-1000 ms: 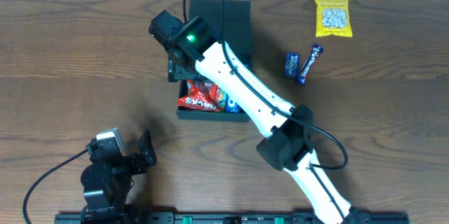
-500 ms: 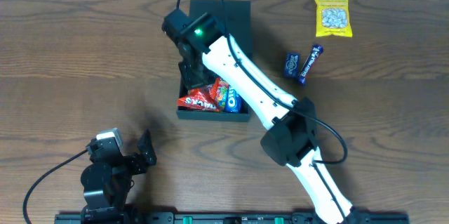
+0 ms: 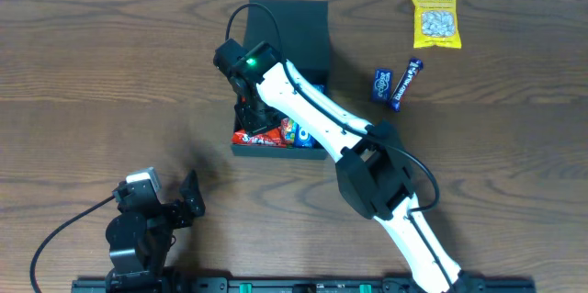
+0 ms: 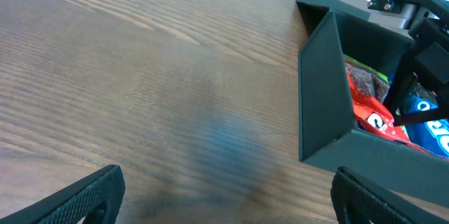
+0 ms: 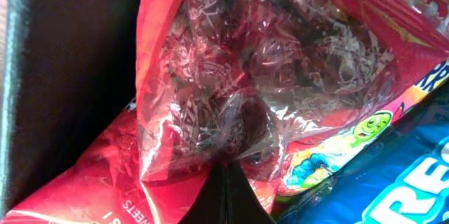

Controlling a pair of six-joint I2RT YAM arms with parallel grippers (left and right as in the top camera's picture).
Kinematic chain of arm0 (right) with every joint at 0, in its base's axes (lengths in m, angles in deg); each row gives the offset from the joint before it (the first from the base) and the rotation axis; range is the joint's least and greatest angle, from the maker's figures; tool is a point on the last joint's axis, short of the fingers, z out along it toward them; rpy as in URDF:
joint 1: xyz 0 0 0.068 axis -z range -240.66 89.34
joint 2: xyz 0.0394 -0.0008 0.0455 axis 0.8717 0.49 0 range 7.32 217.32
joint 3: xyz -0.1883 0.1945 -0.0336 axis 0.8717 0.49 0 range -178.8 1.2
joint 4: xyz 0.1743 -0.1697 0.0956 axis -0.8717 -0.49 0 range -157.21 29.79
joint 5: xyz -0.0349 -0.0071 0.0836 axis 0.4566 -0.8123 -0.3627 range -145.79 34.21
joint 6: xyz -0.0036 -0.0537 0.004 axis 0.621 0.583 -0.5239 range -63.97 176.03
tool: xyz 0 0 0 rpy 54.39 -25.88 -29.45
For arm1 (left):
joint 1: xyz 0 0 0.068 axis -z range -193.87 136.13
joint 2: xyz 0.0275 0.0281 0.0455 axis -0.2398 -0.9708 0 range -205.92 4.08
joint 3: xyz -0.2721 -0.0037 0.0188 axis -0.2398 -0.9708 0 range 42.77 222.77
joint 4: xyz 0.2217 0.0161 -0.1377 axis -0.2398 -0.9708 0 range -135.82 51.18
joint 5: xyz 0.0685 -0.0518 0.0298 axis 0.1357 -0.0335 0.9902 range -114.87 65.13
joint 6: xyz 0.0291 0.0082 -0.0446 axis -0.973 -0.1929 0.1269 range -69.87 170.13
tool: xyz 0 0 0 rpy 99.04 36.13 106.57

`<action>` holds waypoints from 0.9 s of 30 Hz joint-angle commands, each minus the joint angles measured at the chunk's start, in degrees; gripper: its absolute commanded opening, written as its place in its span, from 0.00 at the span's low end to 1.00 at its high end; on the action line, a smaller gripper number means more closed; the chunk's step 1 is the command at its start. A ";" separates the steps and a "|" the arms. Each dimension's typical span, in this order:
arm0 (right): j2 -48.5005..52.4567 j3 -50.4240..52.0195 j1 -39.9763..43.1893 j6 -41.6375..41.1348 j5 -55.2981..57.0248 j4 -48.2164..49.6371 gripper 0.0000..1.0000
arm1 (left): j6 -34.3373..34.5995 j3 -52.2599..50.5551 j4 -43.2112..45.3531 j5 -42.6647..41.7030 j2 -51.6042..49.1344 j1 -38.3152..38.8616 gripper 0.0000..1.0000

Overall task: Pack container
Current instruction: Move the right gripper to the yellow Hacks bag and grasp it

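The dark teal container (image 3: 287, 23) lies open at mid-table, its lid flap folded back. Inside sit a red packet (image 3: 252, 134) and a blue packet (image 3: 302, 135). My right gripper (image 3: 253, 114) reaches down into the box near its left wall. In the right wrist view its shut fingertips (image 5: 226, 171) touch a red packet with a clear window (image 5: 245, 62), beside a blue packet (image 5: 400, 189) and the container's dark wall (image 5: 63, 55). My left gripper (image 3: 188, 197) rests open at the front left. It (image 4: 224, 199) is over bare wood, left of the container (image 4: 319, 90).
A yellow snack bag (image 3: 434, 16) lies at the back right. Two dark blue bars (image 3: 382, 83) (image 3: 406, 83) lie side by side right of the container. The right arm's white links (image 3: 322, 123) cross over the box's right half.
My right gripper has shut and moved from the box's back left down to its front, onto the packets. The left arm has not moved.
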State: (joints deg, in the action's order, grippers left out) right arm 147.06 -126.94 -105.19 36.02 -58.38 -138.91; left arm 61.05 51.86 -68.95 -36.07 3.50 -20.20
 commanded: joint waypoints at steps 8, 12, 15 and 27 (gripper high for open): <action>-11.85 -9.75 5.95 3.58 12.13 0.09 0.13 | -0.20 -0.79 0.00 -0.22 0.33 -0.02 0.95; -15.98 -9.88 15.58 6.14 19.98 6.32 0.25 | -0.20 -0.79 0.00 -0.22 0.33 -0.02 0.95; -15.43 -9.60 23.28 7.34 19.52 9.90 0.40 | -0.20 -0.79 0.00 -0.22 0.33 -0.02 0.95; -2.40 -8.44 44.44 20.24 9.18 31.71 0.99 | -0.20 -0.79 0.00 -0.22 0.33 -0.02 0.95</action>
State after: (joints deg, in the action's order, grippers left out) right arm 142.01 -135.83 -62.02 52.74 -46.52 -109.16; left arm 61.05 51.83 -68.95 -36.07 3.50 -20.20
